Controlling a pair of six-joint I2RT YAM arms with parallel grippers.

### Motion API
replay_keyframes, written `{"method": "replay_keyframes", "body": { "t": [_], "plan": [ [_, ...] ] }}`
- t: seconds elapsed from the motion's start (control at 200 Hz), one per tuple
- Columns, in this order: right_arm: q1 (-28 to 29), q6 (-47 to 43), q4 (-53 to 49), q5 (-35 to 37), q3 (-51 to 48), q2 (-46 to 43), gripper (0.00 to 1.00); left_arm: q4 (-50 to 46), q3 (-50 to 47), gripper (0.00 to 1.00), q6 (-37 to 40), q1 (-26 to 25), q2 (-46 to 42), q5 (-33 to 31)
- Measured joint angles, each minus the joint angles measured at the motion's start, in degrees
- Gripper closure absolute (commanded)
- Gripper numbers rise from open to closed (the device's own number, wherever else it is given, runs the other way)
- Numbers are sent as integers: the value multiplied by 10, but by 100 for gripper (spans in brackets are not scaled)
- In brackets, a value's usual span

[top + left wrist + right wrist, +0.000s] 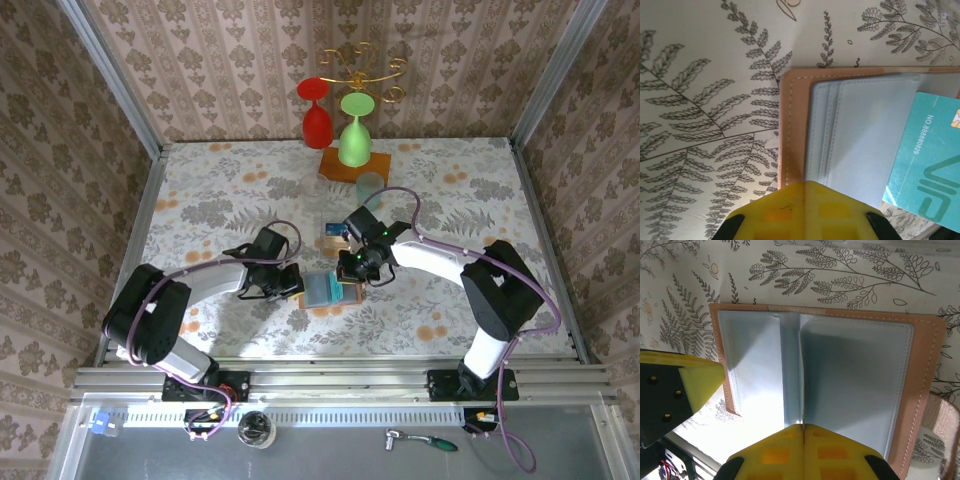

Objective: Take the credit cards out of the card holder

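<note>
Currently: the floral table (pixel 200 200) carries the card holder (pixel 322 290) at centre, lying open between both arms with its grey-blue pockets up. The left gripper (pixel 805 212), fingers together, bears on the holder's edge, apparently pinning it flat. The right gripper (pixel 804 450), likewise closed, sits at the middle flap; I cannot tell whether it pinches that flap. One teal credit card (pixel 929 162) pokes partway out of a pocket. The loose cards (pixel 333 236) lie just beyond the holder.

Bright, even light; washed-out glare, wrist views perhaps slightly soft.
</note>
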Motion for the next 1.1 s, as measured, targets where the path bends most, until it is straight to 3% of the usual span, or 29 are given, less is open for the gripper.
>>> {"method": "replay_keyframes", "body": {
  "t": [1.1],
  "plan": [
    [5, 15, 10, -13, 20, 24, 96, 5, -5, 98, 12, 4, 9, -1]
  ]
}}
